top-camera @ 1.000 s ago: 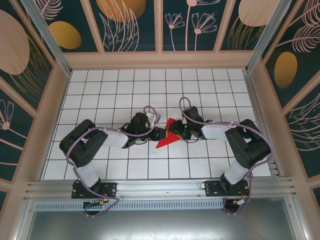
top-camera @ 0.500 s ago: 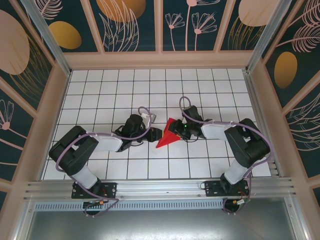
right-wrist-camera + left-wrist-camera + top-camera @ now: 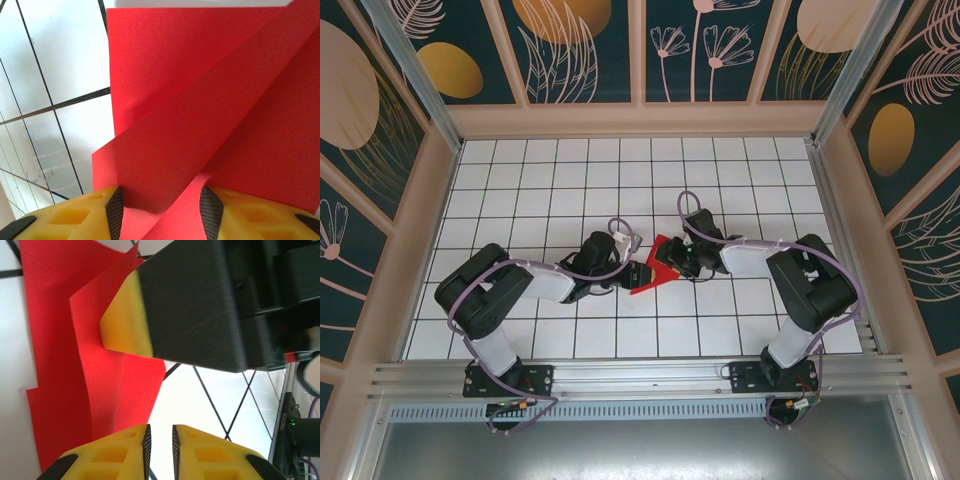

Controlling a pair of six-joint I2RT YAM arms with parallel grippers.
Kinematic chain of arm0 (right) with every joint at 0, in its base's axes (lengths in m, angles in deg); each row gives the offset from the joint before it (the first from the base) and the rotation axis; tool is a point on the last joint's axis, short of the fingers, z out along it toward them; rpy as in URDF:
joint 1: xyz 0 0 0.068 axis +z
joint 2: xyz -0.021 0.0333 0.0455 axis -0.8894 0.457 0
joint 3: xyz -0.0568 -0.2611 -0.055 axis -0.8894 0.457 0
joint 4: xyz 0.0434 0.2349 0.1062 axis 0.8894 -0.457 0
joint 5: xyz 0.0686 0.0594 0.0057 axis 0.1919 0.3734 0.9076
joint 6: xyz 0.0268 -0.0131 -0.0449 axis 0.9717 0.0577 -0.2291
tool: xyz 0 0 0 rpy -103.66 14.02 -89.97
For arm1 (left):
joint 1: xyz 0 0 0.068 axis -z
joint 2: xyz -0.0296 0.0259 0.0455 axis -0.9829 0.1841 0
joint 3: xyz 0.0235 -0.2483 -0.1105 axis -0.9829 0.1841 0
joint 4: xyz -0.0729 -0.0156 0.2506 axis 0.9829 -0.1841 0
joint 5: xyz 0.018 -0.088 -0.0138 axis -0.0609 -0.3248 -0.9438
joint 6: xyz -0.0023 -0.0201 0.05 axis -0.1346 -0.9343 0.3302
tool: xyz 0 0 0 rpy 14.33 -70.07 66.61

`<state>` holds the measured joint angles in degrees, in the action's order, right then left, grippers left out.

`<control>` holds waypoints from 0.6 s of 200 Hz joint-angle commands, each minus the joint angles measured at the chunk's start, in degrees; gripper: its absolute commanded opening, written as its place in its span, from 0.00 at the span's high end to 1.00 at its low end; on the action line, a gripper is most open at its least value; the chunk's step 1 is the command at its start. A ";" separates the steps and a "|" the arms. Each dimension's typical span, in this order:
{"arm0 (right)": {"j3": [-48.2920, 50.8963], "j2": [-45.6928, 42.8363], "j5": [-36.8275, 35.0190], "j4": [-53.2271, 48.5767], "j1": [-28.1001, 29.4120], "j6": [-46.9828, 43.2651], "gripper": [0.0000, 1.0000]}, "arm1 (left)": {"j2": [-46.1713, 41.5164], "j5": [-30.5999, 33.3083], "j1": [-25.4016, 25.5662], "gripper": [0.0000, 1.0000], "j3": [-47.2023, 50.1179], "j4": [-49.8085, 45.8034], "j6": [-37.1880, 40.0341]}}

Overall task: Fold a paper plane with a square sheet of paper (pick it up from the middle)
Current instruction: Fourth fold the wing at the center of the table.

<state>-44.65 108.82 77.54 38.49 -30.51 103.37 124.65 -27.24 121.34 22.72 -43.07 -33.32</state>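
Here, take the red sheet of paper (image 3: pixel 648 284) as the mark. It lies creased into a wedge, its point aiming near-left, and the white gridded bench (image 3: pixel 570 180) spreads out from it on every side.

Left of the sheet, the left arm (image 3: pixel 520 280) reaches low across the bench. The left fingers (image 3: pixel 639 272) sit at the sheet's left edge, over its narrow end. From the left wrist, these fingers (image 3: pixel 110 455) are drawn nearly together, with only a thin slit between the dark pads. The sheet's edge runs under one finger up to that slit, and I cannot tell whether it is caught there.

The sheet itself is not flat. In the left wrist view (image 3: pixel 55 340) one flap curls up off the layer beneath. In the right wrist view (image 3: pixel 200 100) overlapping layers meet along slanting fold lines.

On the sheet's right part, the right fingers (image 3: pixel 70 215) stand about half spread. Folded layers run in between the pads, and a raised crease comes down toward one of them. They straddle the sheet without pinching it flat. From the left wrist, one yellow fingertip (image 3: pixel 125 315) of that pair rests on the sheet's upper face, with a flap rising behind it.

Right of the sheet, the right arm (image 3: pixel 790 280) bends back toward the bench's near edge.
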 commanded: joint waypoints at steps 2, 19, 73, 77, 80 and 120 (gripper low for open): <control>2.04 5.12 -4.82 -7.34 0.40 0.30 0.51 | 1.18 1.02 0.23 0.79 -1.43 -1.02 0.13; 2.03 5.39 -4.97 -7.57 0.40 0.16 0.51 | 1.19 2.98 0.23 0.80 -1.69 -2.34 0.54; 1.10 7.03 -6.27 -9.94 0.65 -0.18 0.51 | 1.97 5.43 0.22 0.81 -2.04 -3.38 0.64; 0.93 7.25 -6.44 -10.26 0.64 -0.19 0.51 | 2.00 5.62 0.23 0.81 -2.10 -3.49 0.65; 0.77 7.46 -6.58 -10.51 0.66 -0.17 0.51 | 2.02 5.78 0.19 0.81 -2.08 -3.63 0.65; -0.89 9.40 -8.21 -13.09 1.32 -0.10 0.51 | 2.71 7.00 0.23 0.82 -2.22 -4.43 0.69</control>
<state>-47.97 111.16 76.91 35.04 -30.12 103.35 126.12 -21.84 121.34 21.69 -45.93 -33.28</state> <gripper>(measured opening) 0.492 0.180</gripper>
